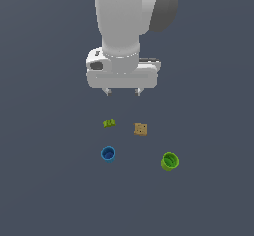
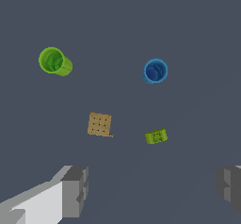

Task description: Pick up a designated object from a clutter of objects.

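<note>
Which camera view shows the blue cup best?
The wrist view: the blue cup appears larger there, its darker inside seen through the open mouth. The exterior view shows the same cup smaller, below the open gripper.

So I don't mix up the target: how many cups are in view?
2. The blue cup stands upright at the exterior view's left, nearest the yellow-green piece. The green cup lies tilted at the exterior view's right, in front of the tan cube. None looks hidden.
</note>
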Controlling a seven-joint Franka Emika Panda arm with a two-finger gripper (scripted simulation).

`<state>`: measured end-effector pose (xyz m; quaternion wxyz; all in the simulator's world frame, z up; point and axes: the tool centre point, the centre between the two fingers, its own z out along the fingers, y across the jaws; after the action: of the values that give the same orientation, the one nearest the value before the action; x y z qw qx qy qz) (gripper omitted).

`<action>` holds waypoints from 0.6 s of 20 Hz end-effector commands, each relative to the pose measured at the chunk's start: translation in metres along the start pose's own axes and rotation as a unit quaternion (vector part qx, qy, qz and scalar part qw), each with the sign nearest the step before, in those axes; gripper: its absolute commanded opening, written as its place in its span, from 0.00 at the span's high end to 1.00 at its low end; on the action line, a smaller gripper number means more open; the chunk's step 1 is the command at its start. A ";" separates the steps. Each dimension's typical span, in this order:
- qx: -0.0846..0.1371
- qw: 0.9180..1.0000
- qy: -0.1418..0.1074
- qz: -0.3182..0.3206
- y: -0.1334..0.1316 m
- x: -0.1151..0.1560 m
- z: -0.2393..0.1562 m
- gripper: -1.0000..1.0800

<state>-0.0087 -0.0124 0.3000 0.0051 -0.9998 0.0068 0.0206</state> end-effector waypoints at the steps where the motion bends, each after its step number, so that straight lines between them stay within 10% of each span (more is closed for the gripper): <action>1: 0.000 1.000 0.000 0.000 0.000 0.000 0.000 0.04; 12: -0.006 1.000 -0.003 -0.013 0.004 -0.003 -0.002 0.04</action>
<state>-0.0115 -0.0165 0.3021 -0.0007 -0.9997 -0.0054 0.0234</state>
